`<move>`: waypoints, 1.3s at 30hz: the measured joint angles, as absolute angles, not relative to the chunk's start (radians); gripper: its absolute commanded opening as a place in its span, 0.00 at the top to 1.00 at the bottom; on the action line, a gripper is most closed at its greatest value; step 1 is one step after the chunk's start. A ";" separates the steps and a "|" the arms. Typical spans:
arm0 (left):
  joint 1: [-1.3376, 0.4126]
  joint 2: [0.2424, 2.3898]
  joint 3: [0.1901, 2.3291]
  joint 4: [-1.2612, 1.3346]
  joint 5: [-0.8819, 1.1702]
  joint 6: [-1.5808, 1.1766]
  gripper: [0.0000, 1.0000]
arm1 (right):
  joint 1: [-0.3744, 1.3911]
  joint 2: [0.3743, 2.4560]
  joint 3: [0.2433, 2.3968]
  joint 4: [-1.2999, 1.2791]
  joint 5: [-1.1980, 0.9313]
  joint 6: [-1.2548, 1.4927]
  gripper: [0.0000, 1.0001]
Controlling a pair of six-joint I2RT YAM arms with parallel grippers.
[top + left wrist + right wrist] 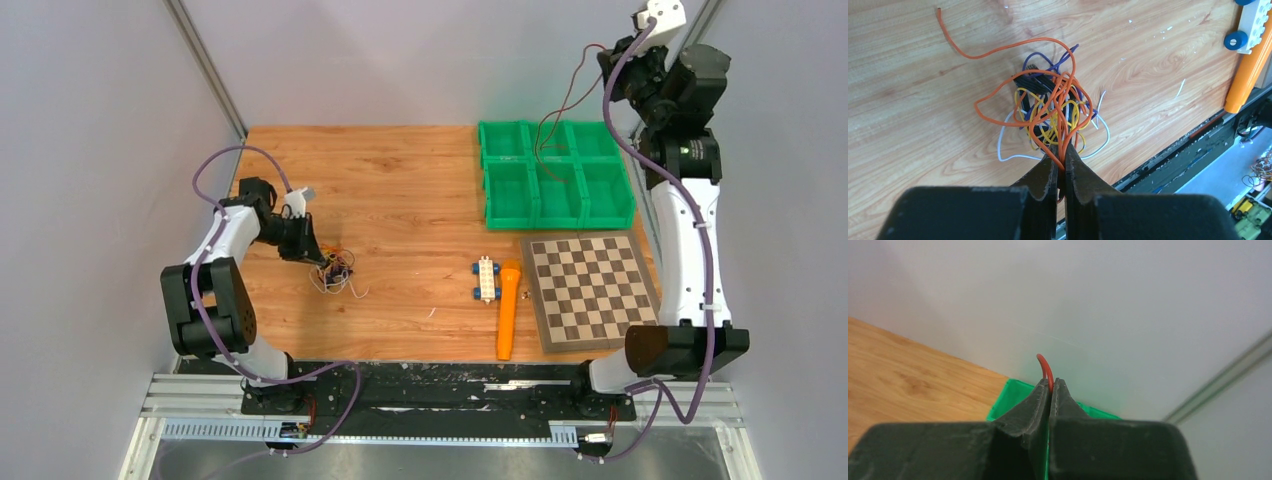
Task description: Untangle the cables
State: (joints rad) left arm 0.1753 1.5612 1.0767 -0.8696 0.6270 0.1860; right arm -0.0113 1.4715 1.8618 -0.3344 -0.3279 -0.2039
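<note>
The cables [336, 272] are a small clump of thin orange, yellow, white, purple and black wires on the wooden table's left side. My left gripper [318, 258] is at the clump's left edge. In the left wrist view it [1062, 150] is shut on orange wires of the clump [1053, 105], which rests on the wood. My right gripper [603, 58] is raised high at the back right, over the green bins. It [1050, 383] is shut on one red wire [1044, 365]. That wire [556, 108] hangs down toward the bins.
A green tray of six bins [555, 175] stands at the back right, and its corner shows in the right wrist view [1013, 400]. A chessboard [590, 290] lies in front of it. An orange tool [508, 310] and a white wheeled block [486, 279] lie mid-table.
</note>
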 measured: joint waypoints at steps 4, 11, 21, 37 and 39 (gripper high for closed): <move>0.163 1.572 1.095 -0.867 0.628 0.181 0.90 | -0.113 1.502 1.886 -0.377 -0.299 -0.224 1.00; 0.127 1.592 1.145 -0.861 0.627 0.177 0.90 | -0.287 1.518 1.906 -0.498 -0.293 -0.267 1.00; 0.118 1.695 1.206 -0.839 0.630 0.173 0.90 | -0.405 1.716 1.916 -0.601 -0.318 -0.296 1.00; 0.118 1.769 1.222 -0.824 0.628 0.162 0.90 | -0.360 2.050 2.289 -0.677 -0.542 -0.130 1.00; 0.118 1.772 1.226 -0.826 0.627 0.162 0.90 | -0.340 2.050 2.294 -0.675 -0.563 -0.109 1.00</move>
